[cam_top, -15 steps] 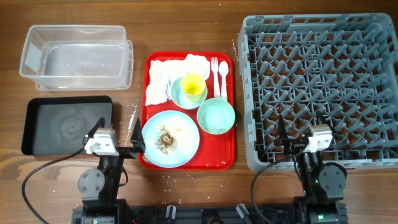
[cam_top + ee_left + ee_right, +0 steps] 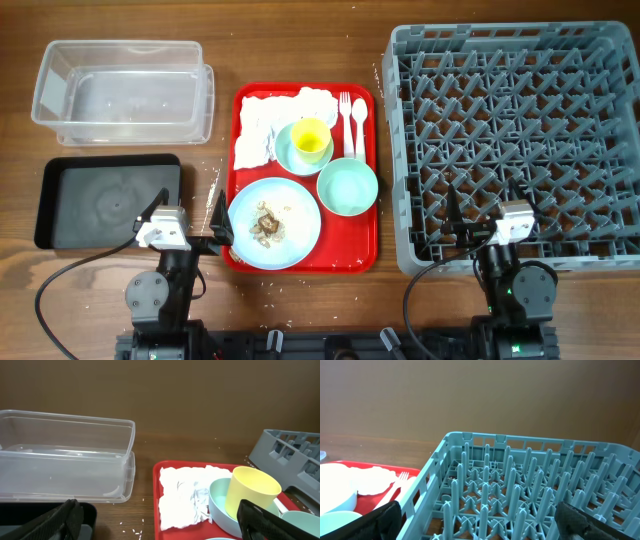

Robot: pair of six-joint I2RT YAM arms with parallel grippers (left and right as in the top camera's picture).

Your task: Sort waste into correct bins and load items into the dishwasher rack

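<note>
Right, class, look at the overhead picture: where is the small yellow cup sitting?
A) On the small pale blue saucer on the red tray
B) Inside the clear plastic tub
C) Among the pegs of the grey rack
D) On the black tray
A: the yellow cup stands on the saucer, which lies on the red tray beside the napkins.

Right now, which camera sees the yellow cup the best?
The left wrist camera. There the yellow cup looks big and close, standing upright in the pale blue saucer. The overhead camera shows the cup whole but small, and only from the top. The right wrist camera doesn't show it at all.
</note>
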